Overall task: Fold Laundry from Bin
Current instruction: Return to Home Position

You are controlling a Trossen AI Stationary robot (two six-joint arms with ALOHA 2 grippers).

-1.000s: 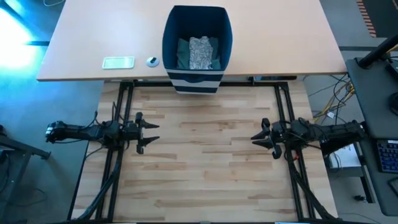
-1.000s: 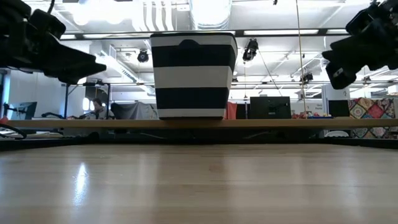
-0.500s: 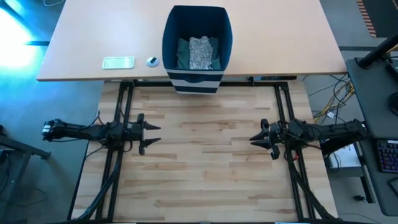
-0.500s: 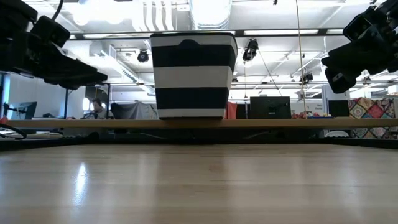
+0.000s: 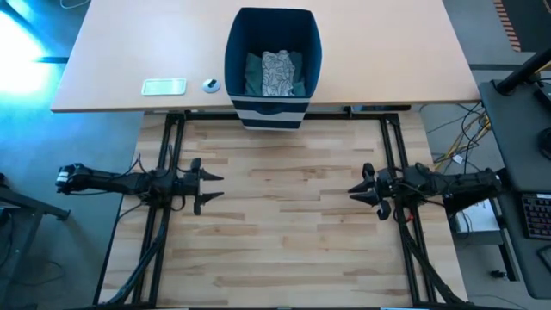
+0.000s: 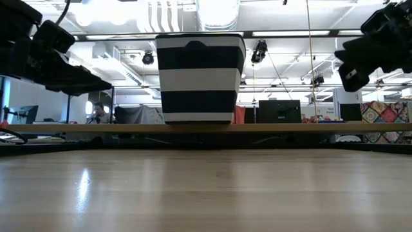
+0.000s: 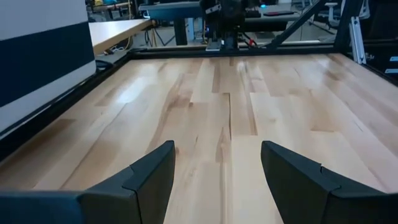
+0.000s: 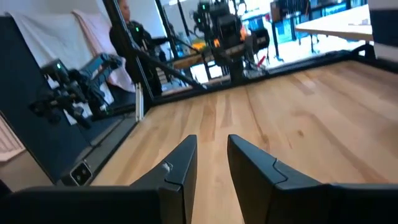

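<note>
Two arms sit at opposite sides of the table (image 5: 284, 241): left gripper (image 5: 212, 186) jaws wide apart, right gripper (image 5: 355, 191) narrowly parted, both empty. On the desk (image 5: 387, 60) beyond, the bin (image 5: 234, 60) holds the laundry (image 5: 277, 73).

Robotics lab in a large open industrial hall. A wooden butcher-block work table (image 5: 284, 232) sits inside a black metal frame (image 5: 172, 138) that carries robot arms (image 5: 112, 182), with loose cables (image 5: 456, 142) and a keyboard (image 5: 535, 215) on a dark side desk beside it, above a grey floor (image 5: 482, 43). Behind the table, the low view shows exposed ceiling ducts (image 6: 215, 13), strip lights (image 6: 290, 33) and a computer monitor (image 6: 278, 111).
</note>
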